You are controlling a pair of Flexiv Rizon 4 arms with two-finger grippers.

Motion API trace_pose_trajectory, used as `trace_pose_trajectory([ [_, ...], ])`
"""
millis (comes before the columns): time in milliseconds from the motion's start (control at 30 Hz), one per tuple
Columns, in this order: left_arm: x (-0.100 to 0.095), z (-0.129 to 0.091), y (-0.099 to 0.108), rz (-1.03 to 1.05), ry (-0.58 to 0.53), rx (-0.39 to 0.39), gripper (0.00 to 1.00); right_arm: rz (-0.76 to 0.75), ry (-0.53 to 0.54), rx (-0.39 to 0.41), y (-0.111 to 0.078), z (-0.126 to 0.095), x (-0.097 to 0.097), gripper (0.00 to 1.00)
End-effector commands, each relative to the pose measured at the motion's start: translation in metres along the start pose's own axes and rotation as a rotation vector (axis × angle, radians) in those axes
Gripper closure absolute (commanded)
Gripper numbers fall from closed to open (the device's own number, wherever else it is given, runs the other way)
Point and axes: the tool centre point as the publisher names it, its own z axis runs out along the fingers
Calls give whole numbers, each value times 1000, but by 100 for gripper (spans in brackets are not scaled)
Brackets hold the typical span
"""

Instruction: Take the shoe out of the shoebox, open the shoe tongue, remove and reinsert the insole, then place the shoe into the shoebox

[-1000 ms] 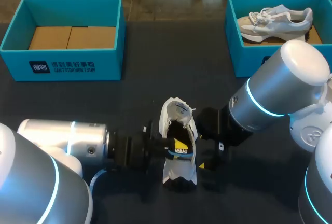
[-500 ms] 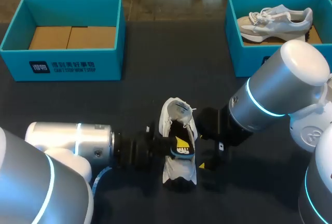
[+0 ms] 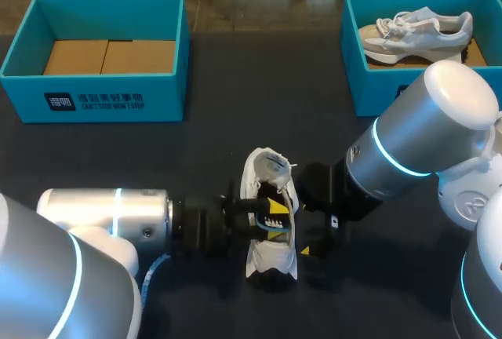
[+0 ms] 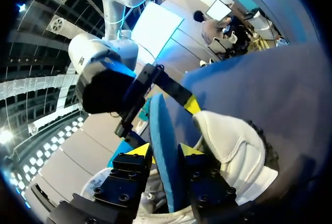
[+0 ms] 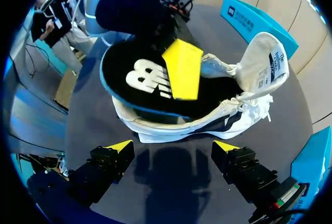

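Left gripper (image 4: 165,154) is clamped on the insole (image 4: 158,130): its blue edge runs between my two yellow tips, one finger on each side. In the head view that's lower centre of frame, with the left arm (image 3: 102,217) coming in from the lower left and the fingers at the mouth of the shoe (image 3: 263,262).

Right wrist view: the insole's black top faces the camera, tilted up out of the opening with one end down inside. Tongue (image 5: 270,58) is folded back, clear of the opening.

Right gripper (image 5: 174,147) is spread wide with nothing between the fingers. The shoe is just ahead of it, resting on the dark table (image 3: 235,103).

Left shoebox (image 3: 110,97) is at upper left, bare cardboard floor showing. Right shoebox (image 3: 362,88) is at upper right, with a second shoe (image 3: 416,33) inside.
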Motion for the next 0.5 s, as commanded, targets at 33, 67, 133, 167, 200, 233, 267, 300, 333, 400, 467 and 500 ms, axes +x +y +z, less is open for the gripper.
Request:
trace_pose_trajectory([
  [33,2,-18,-17,13,-19,-6,78,1,-3,0,0,1,1,0],
  [67,2,-17,-18,19,-22,-5,85,1,-3,0,0,1,1,0],
  [133,6,-16,-19,38,-23,-9,100,1,-3,0,0,1,1,0],
  [167,7,-14,-19,46,-21,-10,100,1,-3,0,0,1,1,0],
  [200,10,-12,-17,69,-20,-17,100,1,-3,0,0,1,1,0],
  [233,12,-10,-15,76,-18,-18,100,1,-3,0,0,1,1,0],
  [267,13,-8,-14,72,-17,-15,100,1,-3,0,0,1,1,0],
  [300,14,-5,-12,82,-20,-11,100,1,-3,0,0,1,1,0],
  [333,15,-1,-9,103,-22,-12,100,1,-3,0,0,1,1,0],
  [400,16,5,-2,135,-27,-14,100,1,-3,0,0,1,1,0],
  [467,16,9,3,158,-30,-22,100,1,-3,0,0,1,1,0],
  [500,16,11,6,175,-31,-29,100,1,-3,0,0,1,1,0],
])
